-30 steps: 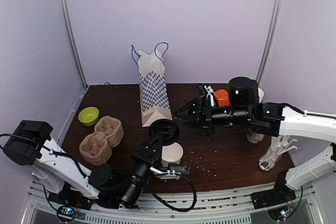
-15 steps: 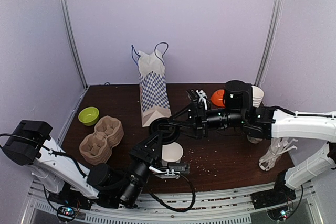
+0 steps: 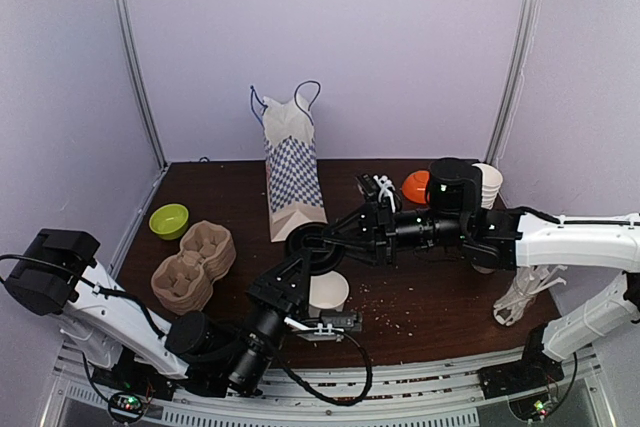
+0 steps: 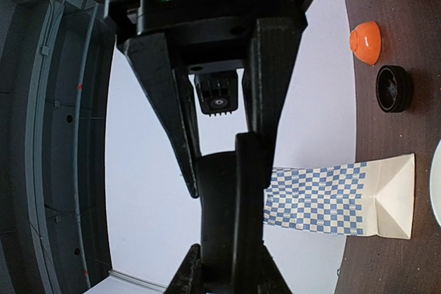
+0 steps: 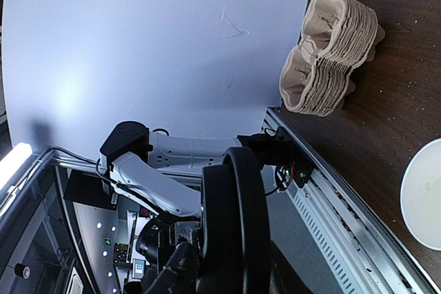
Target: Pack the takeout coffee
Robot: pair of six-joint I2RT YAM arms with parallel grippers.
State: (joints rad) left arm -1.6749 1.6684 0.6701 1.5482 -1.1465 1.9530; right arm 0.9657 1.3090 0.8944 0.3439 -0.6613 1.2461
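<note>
The takeout coffee's white paper cup (image 3: 327, 294) stands lidless near the front edge; its rim shows in the right wrist view (image 5: 424, 204). Its round black lid (image 3: 312, 247) hangs edge-up just above and behind the cup. My left gripper (image 3: 303, 263) is shut on the lid from below; in the left wrist view the lid (image 4: 220, 204) stands edge-on between that gripper's (image 4: 227, 253) fingers. My right gripper (image 3: 326, 240) reaches in from the right, its two fingers on either side of the lid (image 5: 241, 204), closing on it (image 5: 227, 266).
A blue-checked paper bag (image 3: 293, 182) stands upright behind the lid. A stack of pulp cup carriers (image 3: 193, 265) and a green bowl (image 3: 168, 220) lie at the left. An orange bowl (image 3: 416, 185) and stacked paper cups (image 3: 488, 185) sit behind the right arm.
My right gripper has moved slightly left at the lid and is closing its fingers on it. The left gripper has kept still, holding the lid.
</note>
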